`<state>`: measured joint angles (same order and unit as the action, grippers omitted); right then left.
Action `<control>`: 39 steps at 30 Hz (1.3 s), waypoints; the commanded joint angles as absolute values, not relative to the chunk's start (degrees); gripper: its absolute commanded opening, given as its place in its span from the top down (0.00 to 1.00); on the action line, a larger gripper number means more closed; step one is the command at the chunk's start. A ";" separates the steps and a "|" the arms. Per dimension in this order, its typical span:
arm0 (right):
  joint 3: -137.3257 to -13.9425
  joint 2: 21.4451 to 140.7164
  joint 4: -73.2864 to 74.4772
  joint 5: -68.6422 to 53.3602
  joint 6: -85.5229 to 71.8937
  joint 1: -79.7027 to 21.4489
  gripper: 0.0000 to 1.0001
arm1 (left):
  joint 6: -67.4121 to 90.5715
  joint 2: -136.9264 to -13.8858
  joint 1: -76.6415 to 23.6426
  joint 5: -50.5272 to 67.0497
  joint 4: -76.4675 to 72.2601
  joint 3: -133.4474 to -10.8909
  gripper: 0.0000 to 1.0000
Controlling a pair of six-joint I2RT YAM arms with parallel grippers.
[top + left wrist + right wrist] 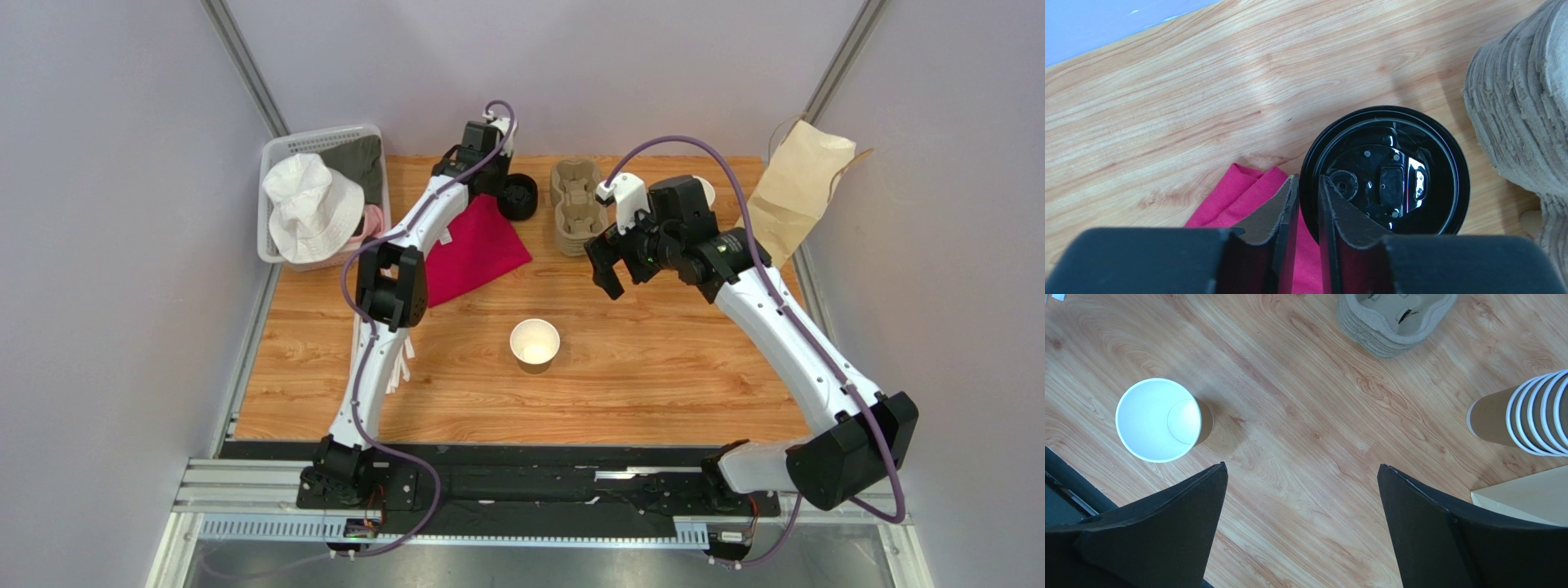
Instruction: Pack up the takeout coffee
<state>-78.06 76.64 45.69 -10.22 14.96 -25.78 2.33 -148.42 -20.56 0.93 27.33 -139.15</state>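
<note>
No lidded cup shows. A lidless brown paper cup (pixel 535 343) with a white lining stands upright at the table's middle, and it also shows in the right wrist view (pixel 1158 419). A black lid (pixel 519 196) lies at the back beside a pink cloth. My left gripper (pixel 508 184) is over it. In the left wrist view its jaws (pixel 1308 177) stand nearly shut with the rim of the black lid (pixel 1385 180) below them. My right gripper (pixel 622 257) hangs wide open and empty above bare table (pixel 1301 465), to the right of the cup.
A stack of pulp cup carriers (pixel 577 208) sits at the back centre. A stack of lidless paper cups (pixel 1530 413) lies beside a kraft paper bag (pixel 797 184) at the back right. A pink cloth (pixel 478 245) lies left of centre. A white basket (pixel 276 159) holding a white hat stands at the back left.
</note>
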 commanded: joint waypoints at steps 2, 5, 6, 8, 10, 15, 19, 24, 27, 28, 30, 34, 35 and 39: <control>-80.16 76.47 45.09 -11.42 14.24 -25.58 0.00 | 1.93 -148.10 -20.65 0.17 25.14 -141.68 0.78; -80.07 76.46 45.09 -11.51 14.15 -25.58 0.00 | 2.20 -147.31 -20.65 0.17 24.87 -141.68 0.84; -79.89 76.46 45.09 -11.77 14.15 -25.58 0.00 | 2.28 -147.04 -20.65 0.09 24.87 -141.68 0.85; -79.98 76.38 45.09 -11.87 14.06 -25.58 0.00 | 2.46 -146.34 -20.65 0.17 24.87 -141.77 0.91; -79.98 76.38 45.09 -12.04 13.98 -25.58 0.00 | 2.81 -145.90 -20.65 0.18 24.79 -141.68 0.95; -79.89 76.03 45.09 -12.22 13.89 -25.58 0.00 | 3.43 -144.67 -20.65 0.18 24.79 -141.59 0.96; -79.89 75.94 45.09 -12.39 13.89 -25.49 0.00 | 3.87 -144.05 -20.65 0.17 24.96 -141.50 0.99; -79.72 75.85 45.00 -12.48 13.80 -25.58 0.00 | 4.31 -143.35 -20.65 0.18 24.79 -141.50 1.00; -79.63 75.67 45.00 -12.57 13.80 -25.58 0.00 | 4.75 -142.82 -20.65 0.09 24.79 -141.50 1.00; -79.63 75.76 45.00 -12.66 13.71 -25.58 0.00 | 4.92 -142.74 -20.65 0.09 24.70 -141.59 1.00; -79.63 75.67 45.00 -12.74 13.80 -25.58 0.00 | 5.54 -142.38 -20.57 0.09 24.70 -141.50 1.00; -79.63 75.67 45.00 -12.83 13.80 -25.49 0.00 | 5.80 -141.86 -20.57 0.18 24.70 -141.59 1.00; -79.63 75.59 45.00 -12.83 13.71 -25.58 0.00 | 5.71 -141.68 -20.57 0.09 24.78 -141.68 1.00; -79.54 75.50 44.91 -12.92 13.71 -25.58 0.00 | 5.28 -141.50 -20.57 0.18 25.22 -141.59 1.00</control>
